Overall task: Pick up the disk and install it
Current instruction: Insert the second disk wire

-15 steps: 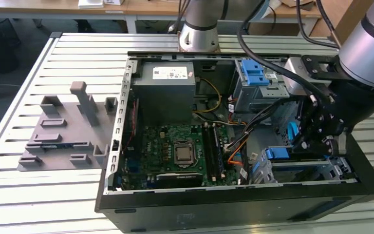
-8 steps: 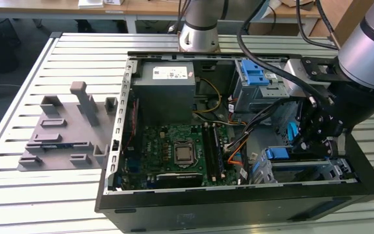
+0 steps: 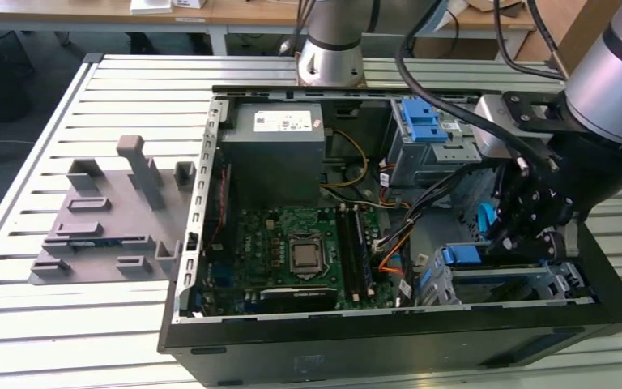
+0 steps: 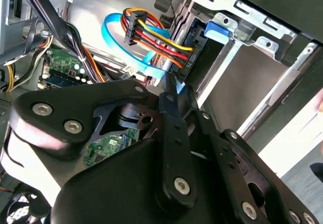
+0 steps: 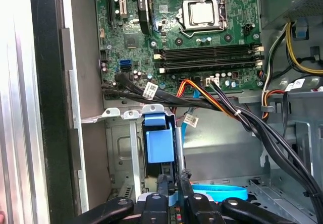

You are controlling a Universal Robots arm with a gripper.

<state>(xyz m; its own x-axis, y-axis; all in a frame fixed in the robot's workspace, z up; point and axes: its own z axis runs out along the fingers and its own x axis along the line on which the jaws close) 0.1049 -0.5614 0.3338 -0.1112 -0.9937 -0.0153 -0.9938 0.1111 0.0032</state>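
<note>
The disk sits on edge in the drive bay at the case's lower corner on the exterior view's right. Its blue carrier tab (image 5: 159, 147) shows between the bay's metal rails, and again in the exterior view (image 3: 460, 256) and in the second wrist view (image 4: 219, 30). My gripper (image 5: 172, 182) reaches down into the bay right at the disk's near end. Its two black fingers (image 5: 162, 186) stand almost together. In the second wrist view they meet at one point (image 4: 171, 81) beside a light blue cable. In the exterior view the gripper (image 3: 505, 247) hangs over the bay.
The open tower case (image 3: 198, 243) lies on a slatted metal table (image 3: 95, 113). A motherboard (image 5: 202, 32), a grey power supply box (image 3: 279, 134) and an upper cage with blue tabs (image 3: 424, 121) surround the bay. Bundled cables (image 5: 217, 100) cross just beside the gripper. A grey fixture (image 3: 106, 219) stands outside the case.
</note>
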